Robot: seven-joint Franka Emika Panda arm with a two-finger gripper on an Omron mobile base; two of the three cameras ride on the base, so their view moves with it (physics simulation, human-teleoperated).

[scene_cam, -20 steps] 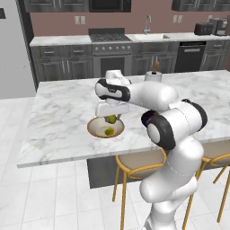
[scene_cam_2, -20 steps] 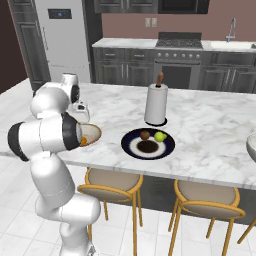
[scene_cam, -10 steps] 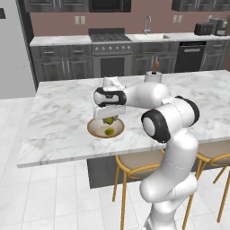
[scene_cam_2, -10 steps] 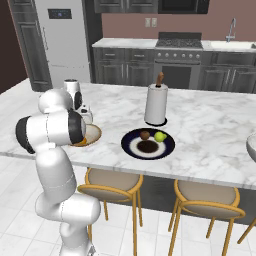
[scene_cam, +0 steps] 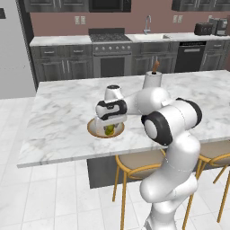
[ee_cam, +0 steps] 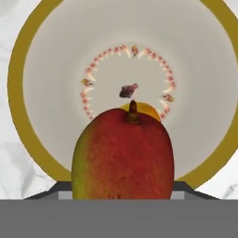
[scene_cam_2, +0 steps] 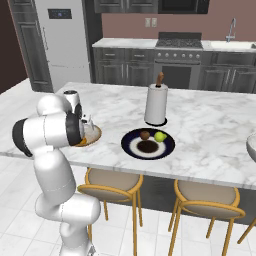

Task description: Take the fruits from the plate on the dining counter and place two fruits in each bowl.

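White marble dining counter [scene_cam_2: 210, 130] fronts dark grey cabinets [scene_cam_2: 125, 72] and stove [scene_cam_2: 175, 67].

A red-and-yellow fruit [ee_cam: 123, 153], stem up, hangs over the tan-rimmed bowl [ee_cam: 28, 56] on the marble counter [scene_cam_2: 210, 125]. A brown fruit [scene_cam_2: 144, 134] and green fruit [scene_cam_2: 160, 136] lie on the navy plate [scene_cam_2: 168, 147].

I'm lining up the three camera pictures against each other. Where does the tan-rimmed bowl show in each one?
Left base view: the tan-rimmed bowl sits left of centre on the counter, under the gripper.
Right base view: at the left, its rim pokes out from behind the arm's elbow.
Hand view: it rings the frame, its rim behind the red-and-yellow fruit.
Shared landmark: the bowl's tan rim.
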